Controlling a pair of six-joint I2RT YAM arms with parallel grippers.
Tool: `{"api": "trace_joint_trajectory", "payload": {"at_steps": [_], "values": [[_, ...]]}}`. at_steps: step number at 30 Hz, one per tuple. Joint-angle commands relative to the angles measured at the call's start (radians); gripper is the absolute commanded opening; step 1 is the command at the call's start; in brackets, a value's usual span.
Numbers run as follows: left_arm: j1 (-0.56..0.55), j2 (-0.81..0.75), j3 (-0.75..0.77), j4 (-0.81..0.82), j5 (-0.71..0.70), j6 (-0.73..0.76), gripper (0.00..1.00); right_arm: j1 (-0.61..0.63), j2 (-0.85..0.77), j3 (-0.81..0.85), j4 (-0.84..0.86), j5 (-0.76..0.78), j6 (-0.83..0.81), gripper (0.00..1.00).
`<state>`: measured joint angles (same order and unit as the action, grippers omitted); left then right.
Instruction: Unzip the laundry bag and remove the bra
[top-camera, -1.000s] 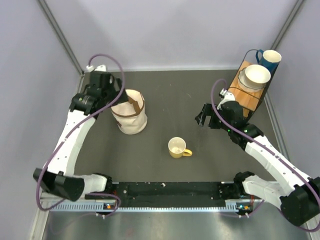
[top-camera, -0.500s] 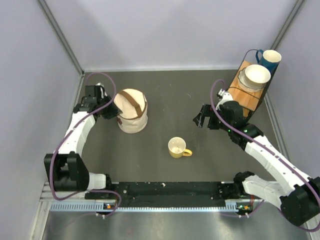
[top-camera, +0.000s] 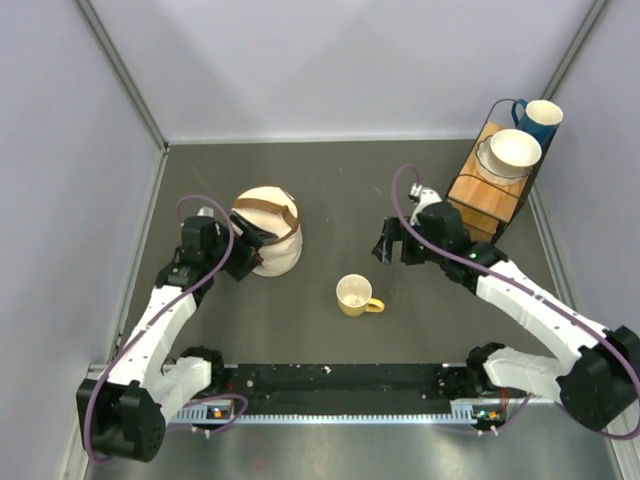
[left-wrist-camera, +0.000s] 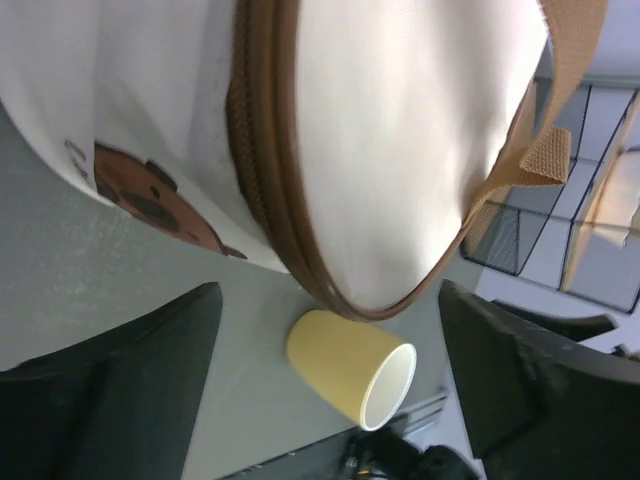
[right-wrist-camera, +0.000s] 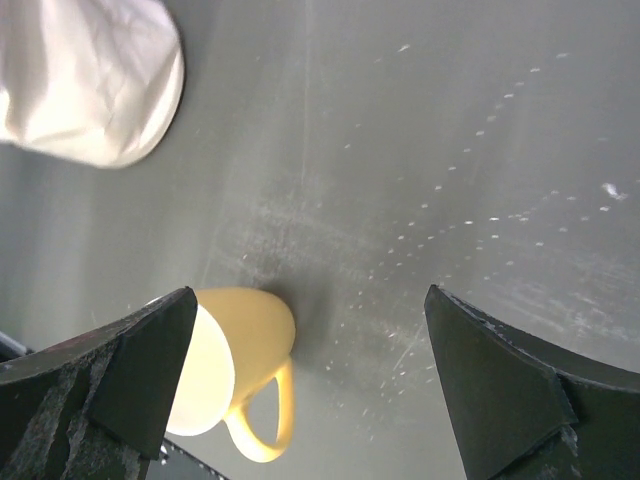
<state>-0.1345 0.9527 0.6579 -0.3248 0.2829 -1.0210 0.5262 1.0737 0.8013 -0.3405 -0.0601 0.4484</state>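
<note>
Since half a second ago: left arm has swung from the back-left of the bag round to its near-left side. Right arm has reached a little further left. Bag has been nudged slightly nearer and rightward.

Round drum-shaped cream-white laundry bag (top-camera: 272, 240) sits left of centre on the dark grey matte table (top-camera: 340, 185), leaning, with its flat round face turned up and back. A brown woven strap (top-camera: 268, 204) crosses that face. A brown zip (left-wrist-camera: 262, 170) follows the rim trim, and the stretch in view is shut. A brown bear-like print (left-wrist-camera: 150, 195) sits on the side wall; the cloth is soft and creased.

Left gripper (top-camera: 250, 252) is at the bag's near-left flank, fingers spread wide; I cannot tell if they touch. Right gripper (top-camera: 388, 245) hangs over the table well right of the bag, fingers likewise spread, holding nothing.

A glossy yellow mug (top-camera: 354, 294) stands upright, near and right of the bag and well apart from it, handle to the right. At the back-right corner, a wire-framed wooden rack (top-camera: 482, 190) carries a white bowl (top-camera: 513, 150), with a blue mug (top-camera: 541, 120) behind it. The bag is well in from the left wall.
</note>
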Motion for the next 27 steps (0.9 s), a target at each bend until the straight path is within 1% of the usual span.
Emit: {"api": "trace_joint_trajectory", "payload": {"at_steps": [1, 2, 4, 5, 8, 10, 11, 12, 13, 16, 17, 18, 19, 21, 22, 23, 26, 27], "values": [[-0.008, -0.032, 0.118, -0.112, -0.022, 0.029, 0.99, 0.09, 0.067, 0.107, -0.015, 0.026, -0.045, 0.99], [-0.008, -0.041, 0.182, -0.153, -0.063, 0.067, 0.99, 0.106, 0.077, 0.11, -0.012, 0.023, -0.037, 0.99], [-0.007, -0.074, 0.238, -0.213, -0.134, 0.184, 0.99, 0.119, 0.089, 0.119, -0.005, 0.022, -0.027, 0.99], [-0.005, -0.086, 0.268, -0.203, -0.216, 0.232, 0.99, 0.127, 0.101, 0.124, -0.003, 0.023, -0.022, 0.99], [0.029, -0.068, 0.337, -0.229, -0.303, 0.395, 0.99, 0.144, 0.104, 0.142, 0.003, 0.026, -0.008, 0.99], [0.061, -0.002, 0.364, -0.214, -0.281, 0.484, 0.96, 0.15, 0.101, 0.153, 0.006, 0.025, -0.005, 0.99], [0.07, 0.027, 0.388, -0.211, -0.219, 0.514, 0.96, 0.15, 0.098, 0.156, 0.006, 0.023, -0.004, 0.99], [0.078, 0.059, 0.407, -0.218, -0.182, 0.521, 0.95, 0.152, 0.092, 0.16, 0.006, 0.019, -0.005, 0.99], [0.094, 0.12, 0.42, -0.224, -0.16, 0.535, 0.92, 0.153, 0.091, 0.164, 0.005, 0.017, -0.004, 0.99], [0.104, 0.214, 0.447, -0.212, -0.123, 0.556, 0.88, 0.153, 0.074, 0.159, 0.006, 0.014, -0.002, 0.99], [0.104, 0.231, 0.447, -0.2, -0.119, 0.553, 0.85, 0.153, 0.071, 0.157, 0.006, 0.016, 0.001, 0.99], [0.105, 0.266, 0.441, -0.186, -0.104, 0.546, 0.81, 0.152, 0.065, 0.153, 0.006, 0.017, 0.003, 0.99], [0.107, 0.28, 0.434, -0.183, -0.084, 0.536, 0.68, 0.152, 0.062, 0.15, 0.006, 0.017, 0.003, 0.99], [0.107, 0.322, 0.425, -0.175, -0.035, 0.526, 0.51, 0.153, 0.058, 0.144, 0.006, 0.016, 0.004, 0.99], [0.107, 0.333, 0.424, -0.175, 0.019, 0.515, 0.42, 0.153, 0.058, 0.142, 0.005, 0.014, 0.004, 0.99], [0.107, 0.339, 0.414, -0.175, 0.044, 0.504, 0.27, 0.153, 0.06, 0.142, 0.006, 0.01, 0.003, 0.99], [0.107, 0.318, 0.365, -0.154, 0.079, 0.432, 0.0, 0.153, 0.084, 0.156, 0.008, -0.013, 0.01, 0.99], [0.107, 0.278, 0.341, -0.108, 0.096, 0.367, 0.0, 0.152, 0.095, 0.179, 0.018, -0.026, 0.015, 0.99]]}}
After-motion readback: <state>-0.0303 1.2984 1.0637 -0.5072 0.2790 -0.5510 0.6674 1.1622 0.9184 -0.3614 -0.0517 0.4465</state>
